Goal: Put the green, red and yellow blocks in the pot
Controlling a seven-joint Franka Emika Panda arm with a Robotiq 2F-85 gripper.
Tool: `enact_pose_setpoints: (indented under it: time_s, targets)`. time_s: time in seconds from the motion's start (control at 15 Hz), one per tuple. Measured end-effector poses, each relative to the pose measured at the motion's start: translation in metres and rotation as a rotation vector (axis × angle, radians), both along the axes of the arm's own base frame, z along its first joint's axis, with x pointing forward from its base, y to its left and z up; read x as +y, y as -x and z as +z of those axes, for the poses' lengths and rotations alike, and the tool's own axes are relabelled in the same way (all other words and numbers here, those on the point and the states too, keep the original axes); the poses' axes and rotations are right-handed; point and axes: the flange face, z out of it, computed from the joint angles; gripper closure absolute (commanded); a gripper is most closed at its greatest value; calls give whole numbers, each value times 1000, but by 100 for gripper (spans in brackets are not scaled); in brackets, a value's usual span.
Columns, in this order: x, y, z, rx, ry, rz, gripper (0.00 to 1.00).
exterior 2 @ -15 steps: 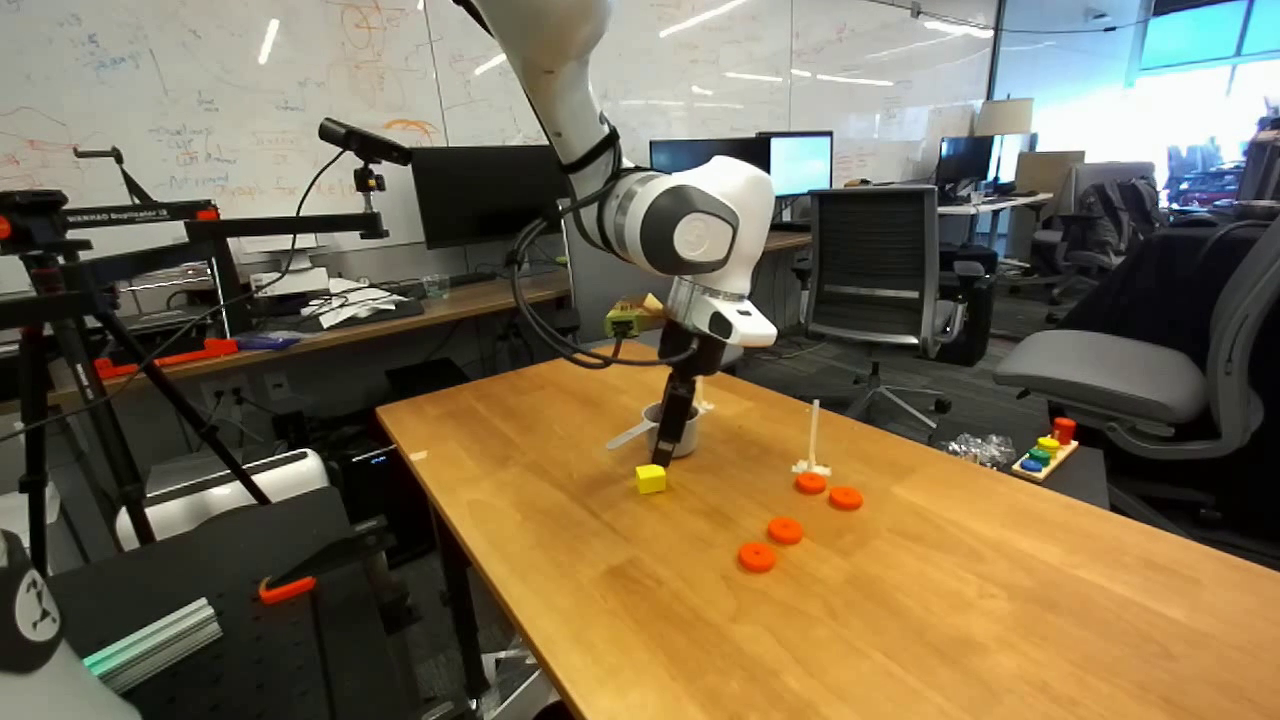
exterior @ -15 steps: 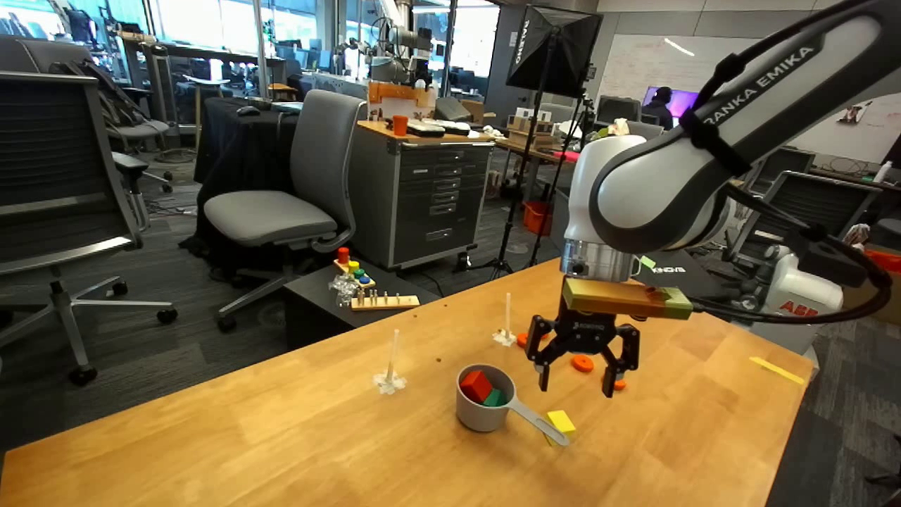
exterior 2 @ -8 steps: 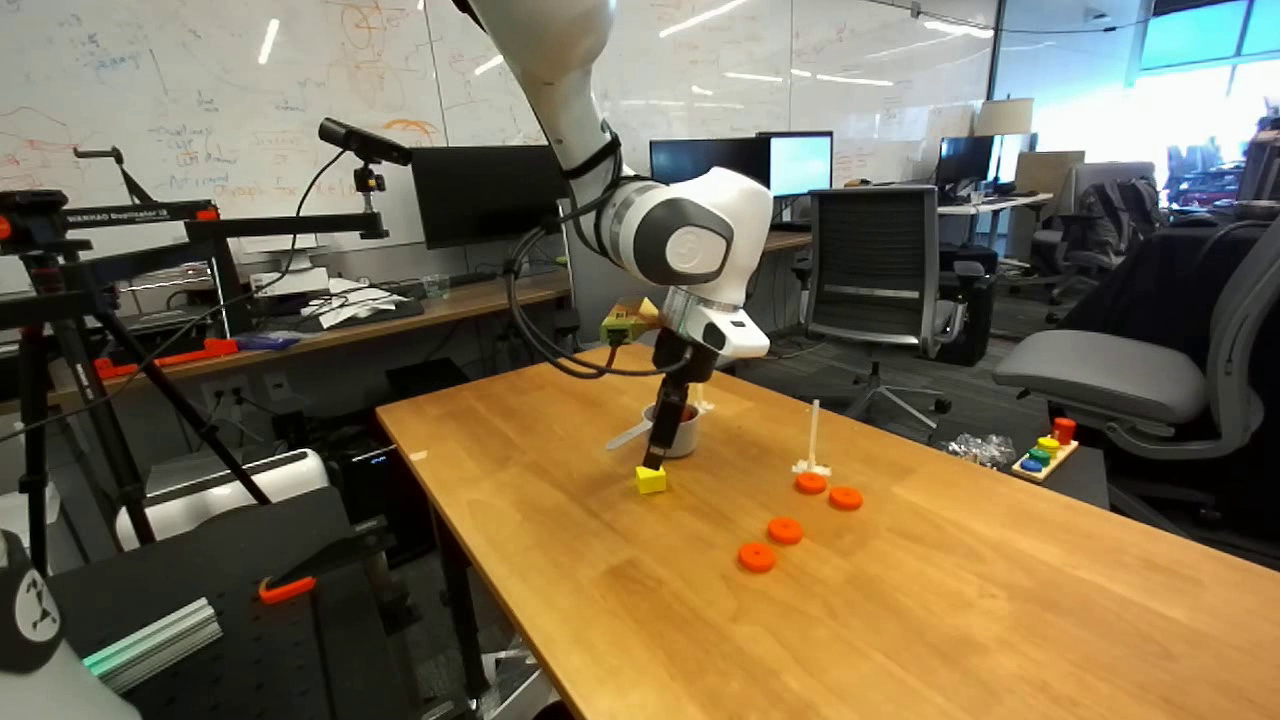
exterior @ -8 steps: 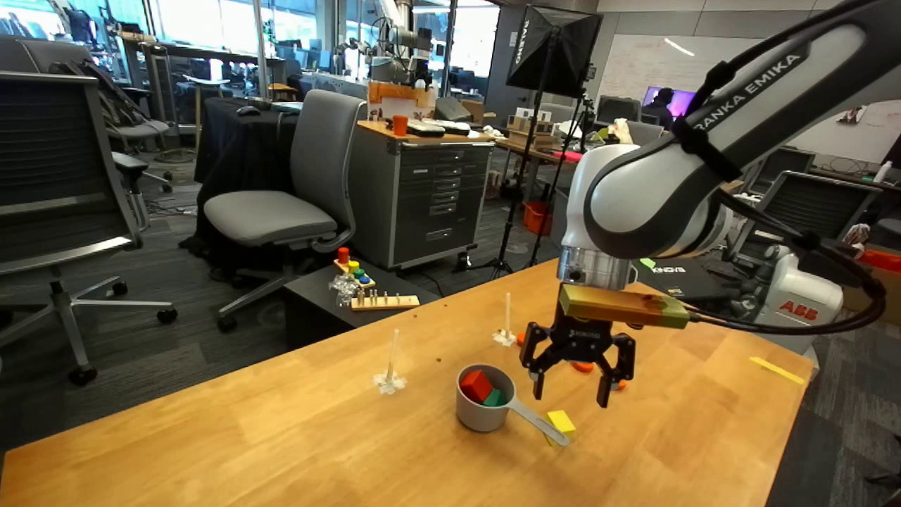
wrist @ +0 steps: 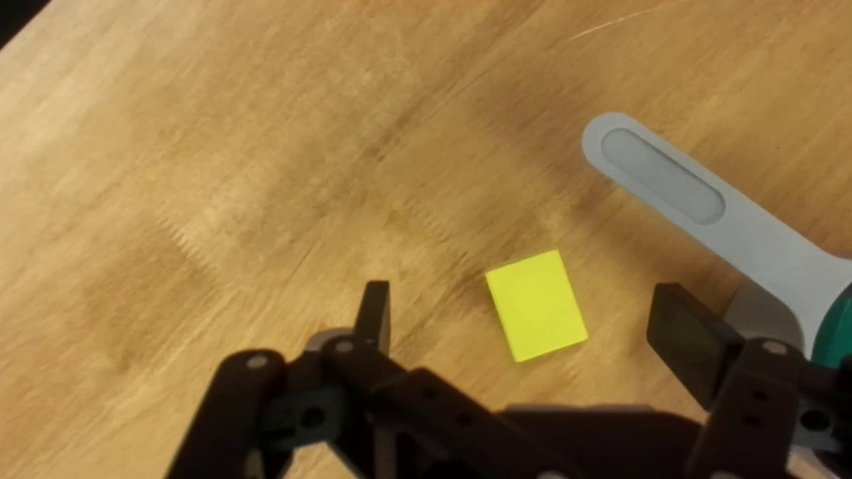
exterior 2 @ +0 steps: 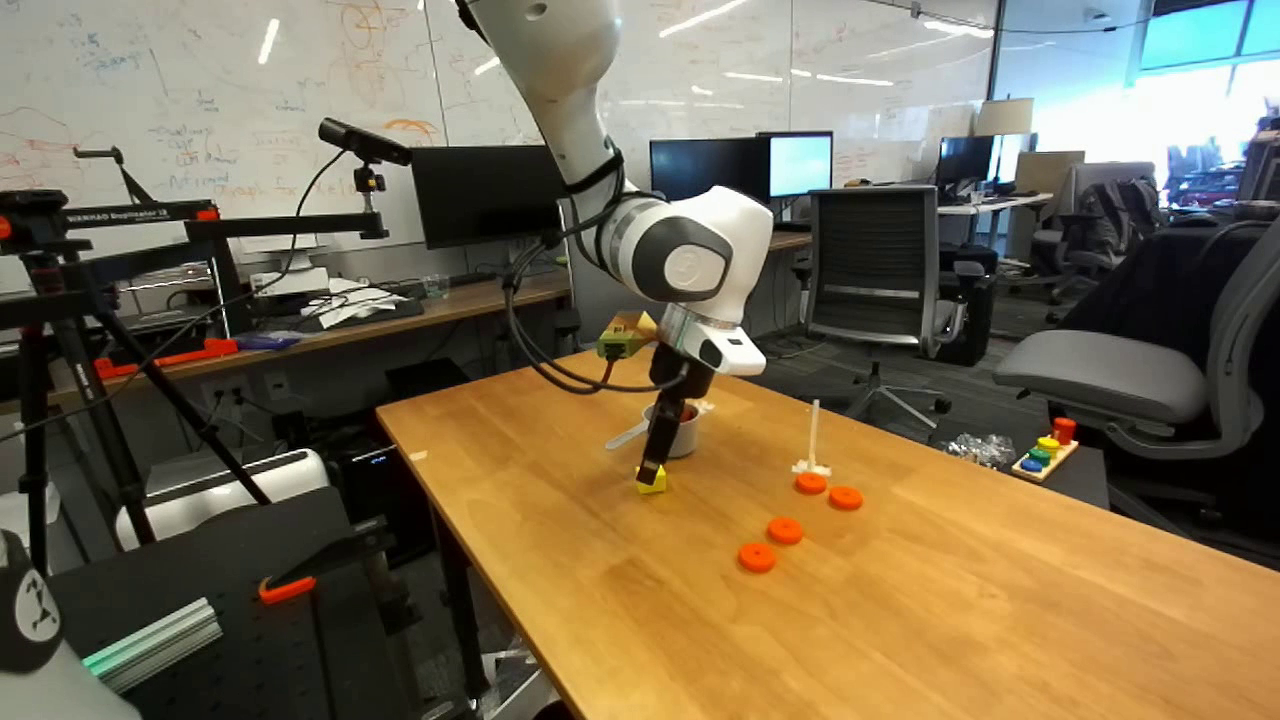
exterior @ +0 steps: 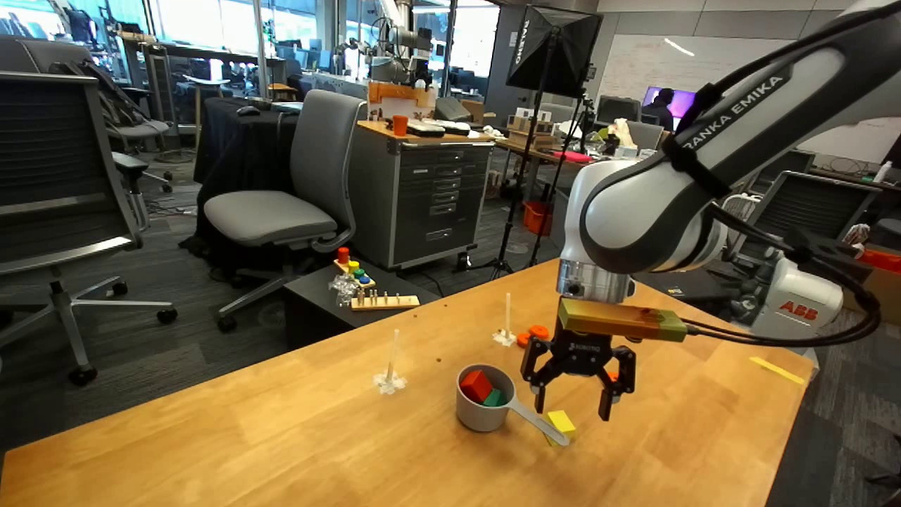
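Observation:
The grey pot stands upright on the table in both exterior views. The red block and the green block lie inside it; a bit of green shows in the wrist view. The yellow block lies on the table beside the pot's handle. My gripper is open and empty, pointing down above the yellow block. In the wrist view the yellow block shows between the spread fingers, touching neither. In an exterior view a finger partly hides the yellow block.
Several orange discs lie on the table. Two thin upright pegs stand beyond the pot. The pot's handle lies close to the right finger in the wrist view. A low black box with peg toys stands past the table edge.
My gripper has moved down, closer to the yellow block, and stays open. The pot and all blocks have not moved.

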Motion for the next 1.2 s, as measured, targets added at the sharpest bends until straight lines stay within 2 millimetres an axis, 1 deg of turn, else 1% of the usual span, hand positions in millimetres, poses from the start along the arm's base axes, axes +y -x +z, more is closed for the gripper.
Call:
enact_pose_setpoints:
  time_s: [0.33, 0.4, 0.47, 0.53, 0.6, 0.73, 0.93, 1.0, 1.07, 1.2]
  targets:
    - [0, 2, -12, 15, 1, 0, 0]
    - [0, 2, -14, 17, 2, -1, 25]
    - [0, 2, -15, 19, 2, -1, 28]
    - [0, 2, -17, 21, 2, -1, 34]
    - [0, 2, -18, 22, 2, -1, 44]
    - [0, 2, -18, 22, 2, -2, 58]
    - [-2, 0, -17, 20, -1, -10, 82]
    - [-2, 0, -17, 20, -4, -16, 89]
    - [-3, -1, -16, 18, -7, -24, 92]
    - [-6, -6, -13, 7, -14, -40, 91]
